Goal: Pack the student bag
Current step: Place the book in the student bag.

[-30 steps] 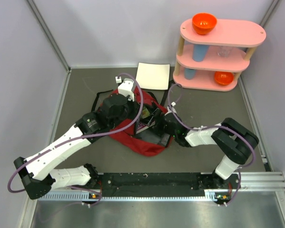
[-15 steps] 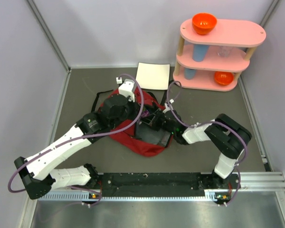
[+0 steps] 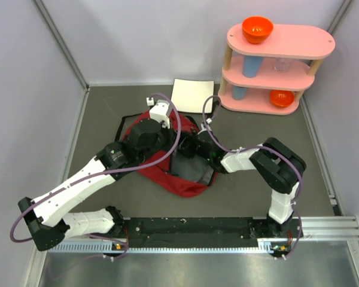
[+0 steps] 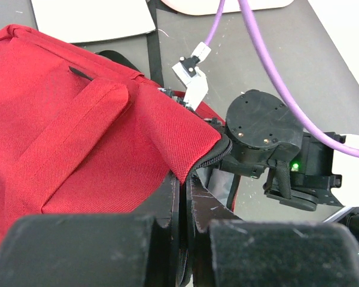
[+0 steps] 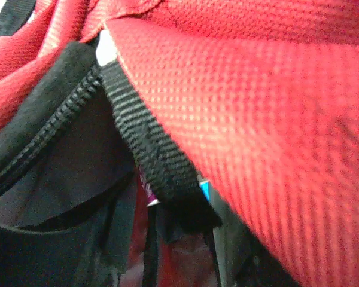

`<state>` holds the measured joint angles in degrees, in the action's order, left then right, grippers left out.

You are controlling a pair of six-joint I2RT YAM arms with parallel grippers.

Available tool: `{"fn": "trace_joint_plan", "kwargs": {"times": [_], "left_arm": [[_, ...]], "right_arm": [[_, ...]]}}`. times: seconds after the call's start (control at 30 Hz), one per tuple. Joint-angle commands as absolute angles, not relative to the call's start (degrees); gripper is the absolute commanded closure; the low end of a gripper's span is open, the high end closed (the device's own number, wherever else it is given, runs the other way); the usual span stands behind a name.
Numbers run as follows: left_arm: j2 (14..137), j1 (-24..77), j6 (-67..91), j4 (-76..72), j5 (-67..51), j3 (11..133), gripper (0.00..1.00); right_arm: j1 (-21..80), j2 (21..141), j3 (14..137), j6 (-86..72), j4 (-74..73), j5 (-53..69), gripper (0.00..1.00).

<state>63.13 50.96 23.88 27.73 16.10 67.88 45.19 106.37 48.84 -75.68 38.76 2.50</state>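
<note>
Bag look: the bag [image 3: 182, 179] was dark red woven fabric, soft and slumped, with a black strap [image 5: 143, 143], a black zipper [image 5: 42, 137] along its open mouth and a dark lining inside.
Bag place: it lay on the table [image 3: 107, 113], with its mouth edge between the left fingers and its opening around the right fingers.
Left gripper [image 4: 182, 197]: clenched, pinching the bag's red flap at the zipper edge.
Right gripper [image 3: 190, 147]: pushed into the bag's mouth. Its fingers were hidden, so I cannot tell whether they were spread or closed.
Bags: one.
Sheet [image 3: 192, 95]: one, white and flat, beyond the left fingers and just past the bag.
Shelf [image 3: 275, 66]: one, pink with three tiers, beyond the right fingers and well apart from them.
Bowls [image 3: 256, 28]: two, orange, one on the top tier and one on the bottom.
Cups [image 3: 251, 66]: two, blue, on the middle and bottom tiers.
</note>
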Motion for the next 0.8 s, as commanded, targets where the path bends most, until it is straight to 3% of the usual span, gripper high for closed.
{"fn": "trace_joint_plan", "kwargs": {"times": [0.0, 0.03, 0.1, 0.3, 0.4, 0.43, 0.5, 0.53, 0.6, 0.67, 0.77], "left_arm": [[62.1, 50.8, 24.3, 24.2, 16.4, 68.1, 1.00], [62.1, 50.8, 24.3, 24.3, 16.5, 68.1, 1.00], [62.2, 50.8, 24.1, 24.1, 16.8, 68.0, 1.00], [63.5, 50.6, 24.3, 23.0, 14.2, 67.9, 1.00], [64.0, 50.6, 24.2, 23.2, 12.7, 68.2, 1.00], [64.0, 50.6, 23.0, 23.1, 11.5, 68.2, 0.85], [64.4, 50.6, 22.0, 23.8, 9.2, 68.6, 0.74], [64.3, 50.6, 21.6, 23.6, 7.9, 68.5, 0.54], [63.7, 50.6, 20.8, 22.2, 5.8, 67.1, 0.33], [63.5, 50.6, 20.2, 21.8, 2.5, 66.3, 0.19], [62.6, 50.7, 19.9, 23.6, 1.9, 65.8, 0.16]], "right_arm": [[44.7, 100.5, 46.2, -70.8, 39.0, 0.5, 0.44], [44.7, 99.3, 43.6, -69.6, 39.5, 0.5, 0.32], [44.7, 95.3, 41.2, -67.7, 39.6, 0.2, 0.25], [44.6, 84.0, 37.8, -64.7, 30.3, -1.7, 0.23], [44.5, 75.4, 35.6, -63.4, 16.9, -7.0, 0.23], [44.6, 72.3, 33.2, -63.3, 12.2, -8.7, 0.23], [44.6, 63.0, 30.9, -63.5, 7.0, -14.4, 0.22], [44.5, 60.0, 29.1, -63.4, 4.8, -16.2, 0.20], [44.4, 53.8, 27.6, -63.6, -2.7, -21.5, 0.19], [44.3, 44.9, 25.9, -62.8, -8.0, -24.9, 0.18], [44.2, 35.4, 24.7, -59.7, -10.5, -26.0, 0.19]]}}
